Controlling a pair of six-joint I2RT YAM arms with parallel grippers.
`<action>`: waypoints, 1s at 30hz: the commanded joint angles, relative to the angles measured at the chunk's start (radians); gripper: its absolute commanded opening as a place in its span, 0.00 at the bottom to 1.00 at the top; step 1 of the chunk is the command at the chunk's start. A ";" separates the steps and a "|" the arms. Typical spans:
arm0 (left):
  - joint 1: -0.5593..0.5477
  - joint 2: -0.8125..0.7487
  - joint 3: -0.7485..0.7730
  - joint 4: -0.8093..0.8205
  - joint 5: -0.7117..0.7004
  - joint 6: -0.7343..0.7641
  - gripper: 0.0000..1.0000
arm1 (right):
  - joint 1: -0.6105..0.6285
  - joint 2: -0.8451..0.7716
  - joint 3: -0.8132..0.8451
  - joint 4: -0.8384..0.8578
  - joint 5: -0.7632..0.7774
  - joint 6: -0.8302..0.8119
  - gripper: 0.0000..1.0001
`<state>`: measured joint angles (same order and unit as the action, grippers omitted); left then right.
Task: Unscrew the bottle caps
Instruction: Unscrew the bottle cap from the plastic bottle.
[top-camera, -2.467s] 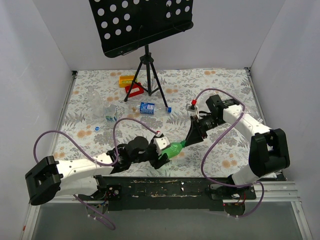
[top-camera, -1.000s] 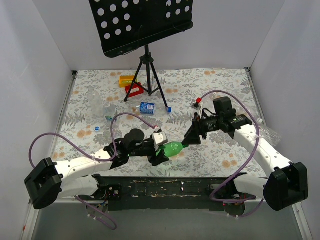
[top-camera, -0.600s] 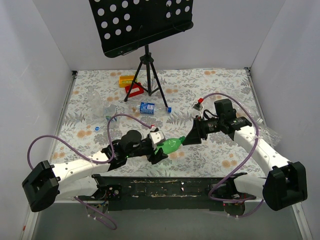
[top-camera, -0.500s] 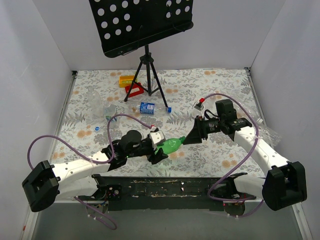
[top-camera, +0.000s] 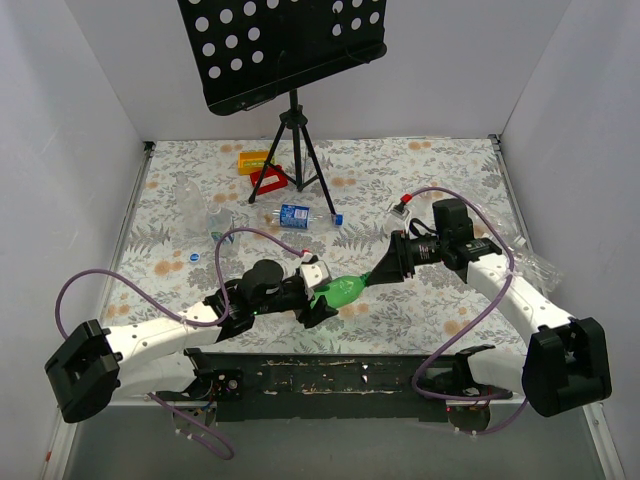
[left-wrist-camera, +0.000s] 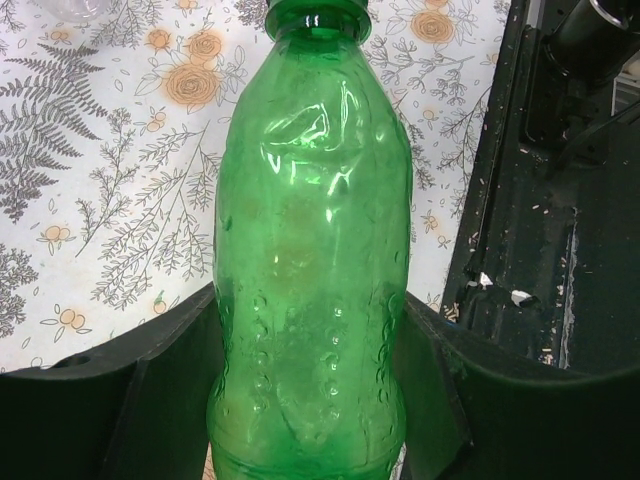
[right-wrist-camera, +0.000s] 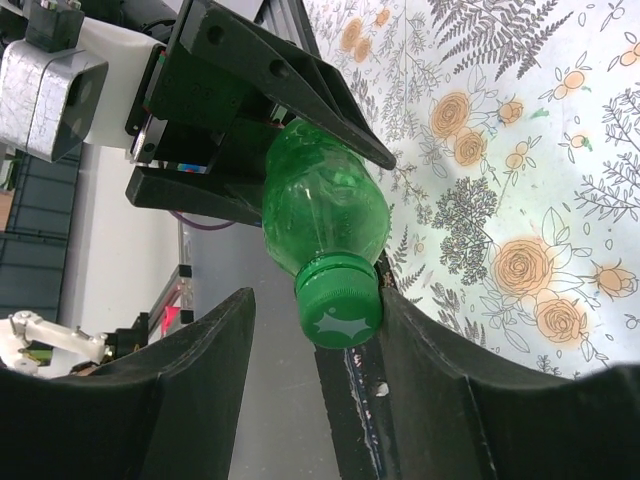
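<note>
Top view first. The green bottle (top-camera: 343, 291) lies sideways between the two arms. The left pincer (top-camera: 318, 300) is clamped on its fat end. The right pincer (top-camera: 385, 272) sits at its neck end, and from up here the dark fingers hide the cap. Beyond the green bottle, toward the back, stands the tripod (top-camera: 293, 150). A labelled bottle (top-camera: 297, 215) lies between the two, with a blue cap (top-camera: 338, 218) on its right end. Clear bottles (top-camera: 192, 205) stand well off to the green bottle's back left. All but the green bottle sits on the flowered table (top-camera: 450, 180).

Over to the left wrist. The green bottle fills the middle of the view, its neck running off the top edge. Black fingers (left-wrist-camera: 160, 380) press against its body on both sides with no gap showing. That is a firm grasp on the bottle, jaws about as wide as its body. The black base rail (left-wrist-camera: 540, 250) runs down the bottle's right.

Now the right wrist. The cap (right-wrist-camera: 340, 310), green like its bottle, points straight at the camera, seated on the neck. The right pincer's fingers (right-wrist-camera: 190, 390) straddle it. The one on the cap's right touches its edge; the one on its left stands apart, daylight between them. So these jaws are part-open around the cap, not clenched on it. Behind the cap, the left pincer's black jaws hug the bottle's body.
</note>
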<state>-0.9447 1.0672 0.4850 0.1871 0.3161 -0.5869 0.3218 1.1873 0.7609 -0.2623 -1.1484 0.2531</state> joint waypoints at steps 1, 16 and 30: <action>-0.002 0.005 0.003 0.028 0.006 0.002 0.04 | 0.000 0.011 0.003 0.044 -0.059 0.020 0.57; 0.098 -0.055 -0.028 0.052 0.271 -0.247 0.02 | 0.013 0.006 0.161 -0.507 -0.116 -0.898 0.03; 0.238 0.123 0.109 0.080 0.697 -0.375 0.01 | 0.031 -0.135 0.161 -0.566 0.128 -1.559 0.06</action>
<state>-0.7204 1.1618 0.5224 0.3611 0.8967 -1.0134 0.3706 1.0618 0.9123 -0.8631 -1.1213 -1.2488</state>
